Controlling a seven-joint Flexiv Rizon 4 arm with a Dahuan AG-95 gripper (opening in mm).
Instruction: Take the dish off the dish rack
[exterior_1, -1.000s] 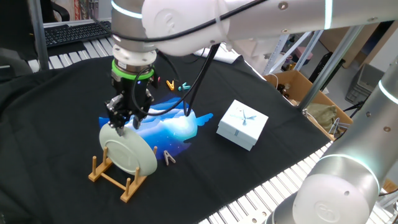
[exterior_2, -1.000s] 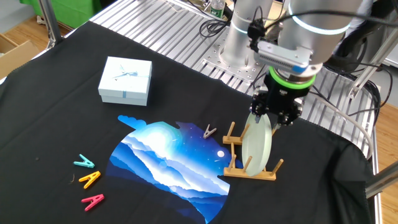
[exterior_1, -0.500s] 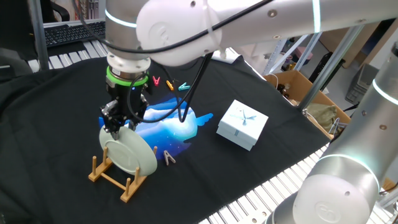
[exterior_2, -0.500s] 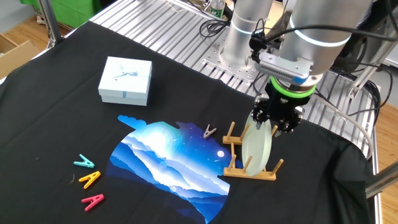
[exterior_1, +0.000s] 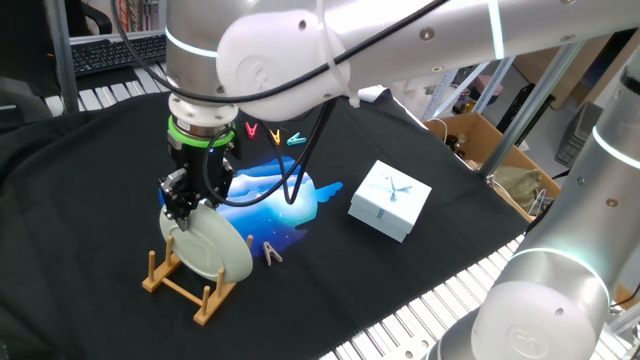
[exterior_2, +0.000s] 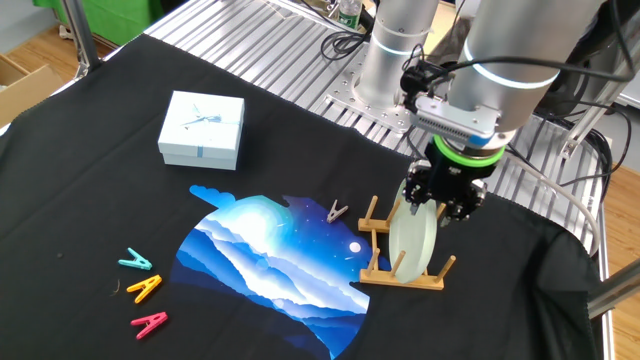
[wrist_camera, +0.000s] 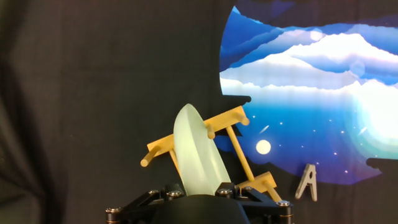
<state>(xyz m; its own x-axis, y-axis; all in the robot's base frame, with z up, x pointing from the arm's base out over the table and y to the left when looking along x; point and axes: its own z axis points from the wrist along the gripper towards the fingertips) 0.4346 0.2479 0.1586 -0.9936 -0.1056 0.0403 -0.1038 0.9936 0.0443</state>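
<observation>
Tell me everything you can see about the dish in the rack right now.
The dish is a round, plain, pale mint-white plate with a shallow raised rim and a smooth, slightly glossy look. It stands on edge, leaning a little, between the upright pegs of the wooden dish rack on the black cloth, beside the blue printed mat. The gripper sits at its top edge, fingers either side of the rim; whether they already pinch it cannot be told.

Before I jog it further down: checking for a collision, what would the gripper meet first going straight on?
The gripper points down at the dish, whose top rim sits between its fingers; it probably meets that first.
</observation>
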